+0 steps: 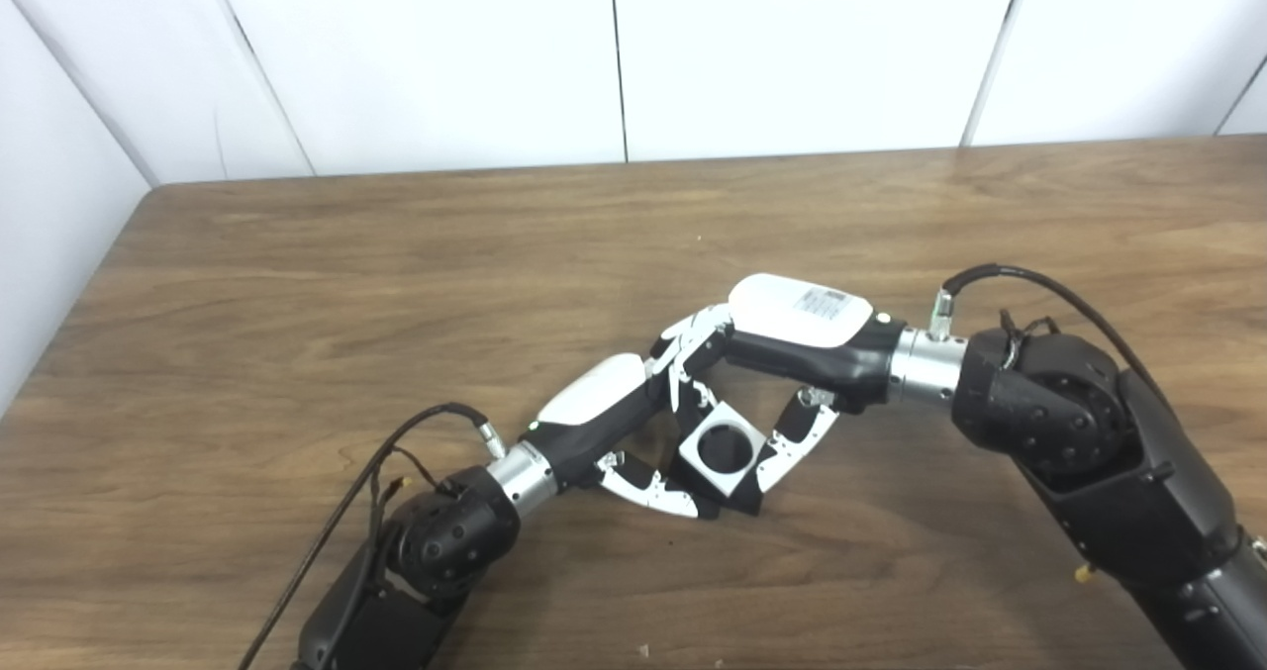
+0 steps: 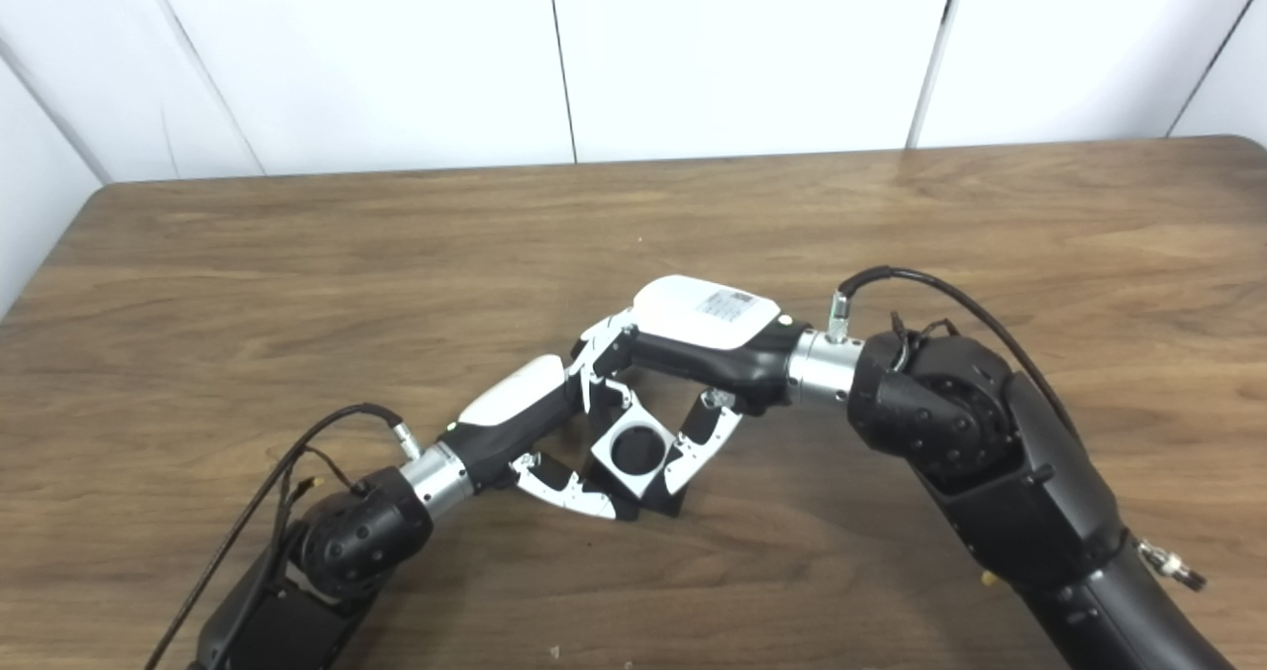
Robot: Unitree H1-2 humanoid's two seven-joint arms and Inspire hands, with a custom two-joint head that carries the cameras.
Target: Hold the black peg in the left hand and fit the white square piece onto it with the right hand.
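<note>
Brown wood-grain surface (image 1: 297,284). Right robot hand (image 1: 782,353) and left robot hand (image 1: 614,423) meet near its middle, fingers of the right one closed around the white piece (image 1: 723,449): square, tilted, with a round dark centre. Peg itself not distinguishable.

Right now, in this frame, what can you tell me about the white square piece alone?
The white square piece is a small block that looks like matte plastic, with a large round opening in its face that looks dark inside. It sits tilted, one corner pointing down, just above the wooden table. The right robot hand pinches it, fingers above and thumb at its right edge; the left robot hand closes in from the left and below. Whether the black peg fills the hole cannot be told.
</note>
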